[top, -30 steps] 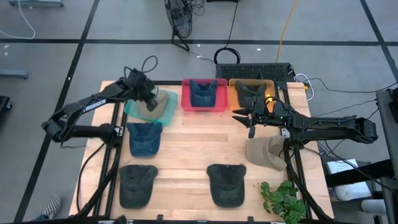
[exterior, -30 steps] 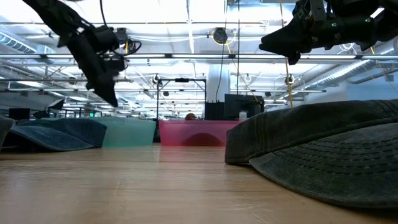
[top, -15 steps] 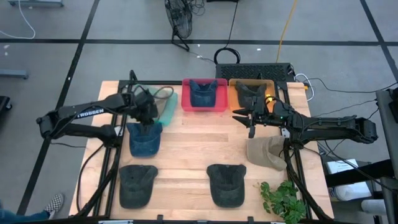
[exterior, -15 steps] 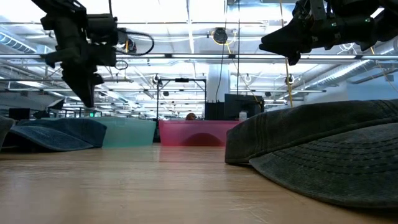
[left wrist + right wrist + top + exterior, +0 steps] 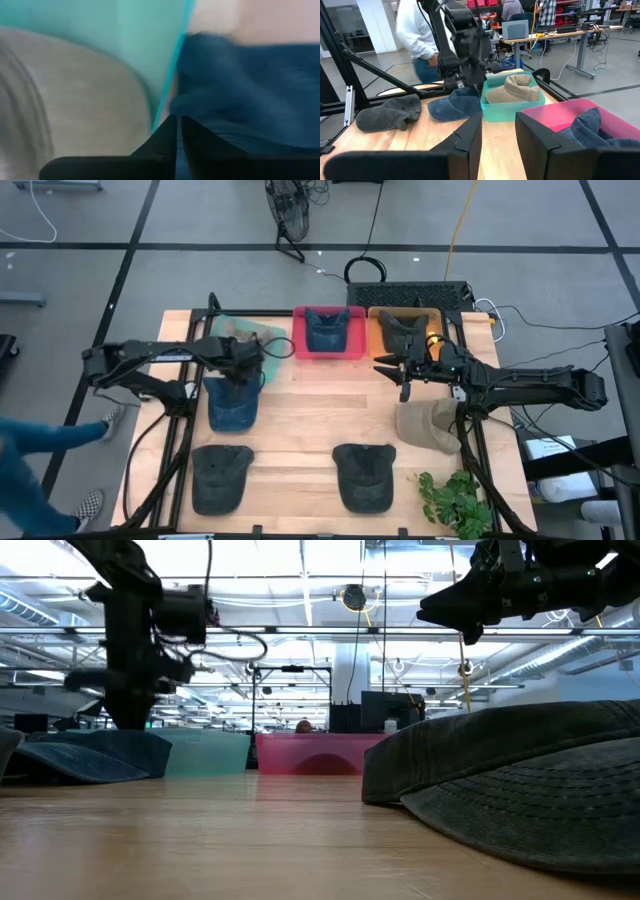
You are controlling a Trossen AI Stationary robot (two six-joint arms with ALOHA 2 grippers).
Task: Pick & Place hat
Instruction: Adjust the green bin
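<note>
We see three bins along the far edge, each already holding a hat, which suggests sorting by colour. Our left gripper [image 5: 243, 370] hangs over the blue hat [image 5: 233, 402] just near the teal bin [image 5: 215, 335], fingers pinched together and empty. Our right gripper [image 5: 403, 375] waits open, holding nothing, beside the orange bin [image 5: 378, 340]. Only the right wrist view shows a person [image 5: 417, 37] behind the table.

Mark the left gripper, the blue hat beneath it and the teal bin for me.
left gripper [image 5: 243, 370], high view, at its fingertips above the hat.
blue hat [image 5: 232, 406], high view, on its crown.
teal bin [image 5: 512, 111], right wrist view, on its near wall.
</note>
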